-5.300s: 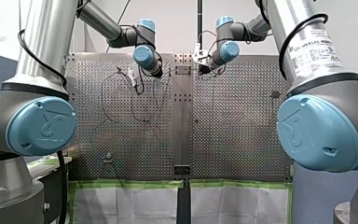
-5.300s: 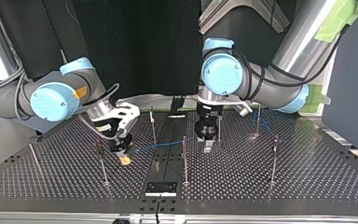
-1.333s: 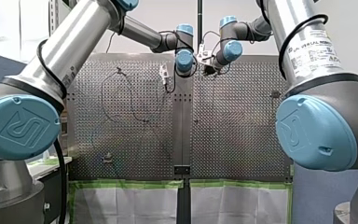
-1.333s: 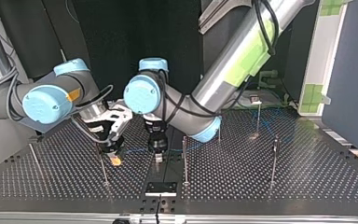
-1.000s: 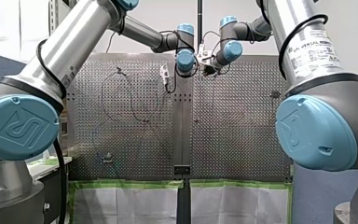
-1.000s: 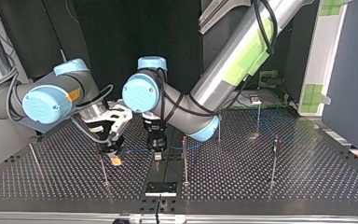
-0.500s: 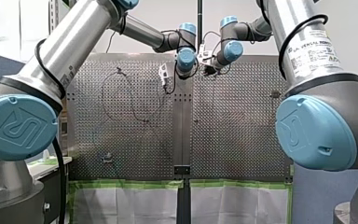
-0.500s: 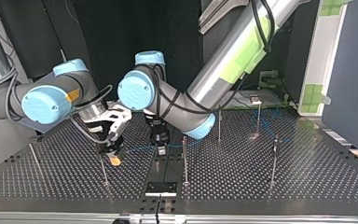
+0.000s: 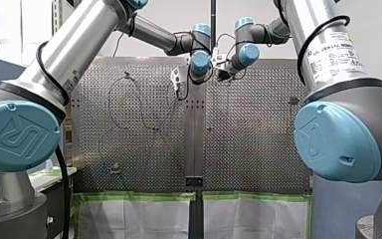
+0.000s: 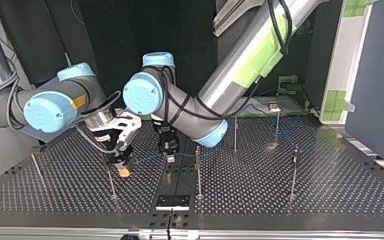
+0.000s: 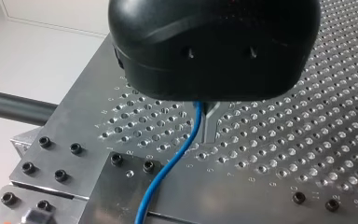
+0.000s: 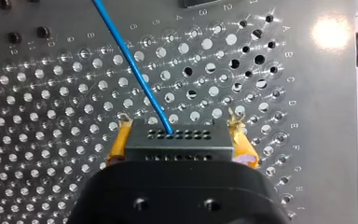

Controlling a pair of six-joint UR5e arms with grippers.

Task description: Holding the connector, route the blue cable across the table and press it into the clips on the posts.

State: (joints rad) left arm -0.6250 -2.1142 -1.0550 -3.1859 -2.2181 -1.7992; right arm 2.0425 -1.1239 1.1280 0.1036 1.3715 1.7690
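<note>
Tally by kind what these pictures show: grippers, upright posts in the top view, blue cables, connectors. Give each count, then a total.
grippers: 2, my left gripper and my right gripper
posts showing: 6
blue cable: 1
connector: 1
total: 10

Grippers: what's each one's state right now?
Left gripper: closed on the blue cable.
Right gripper: closed, holding the black connector.
</note>
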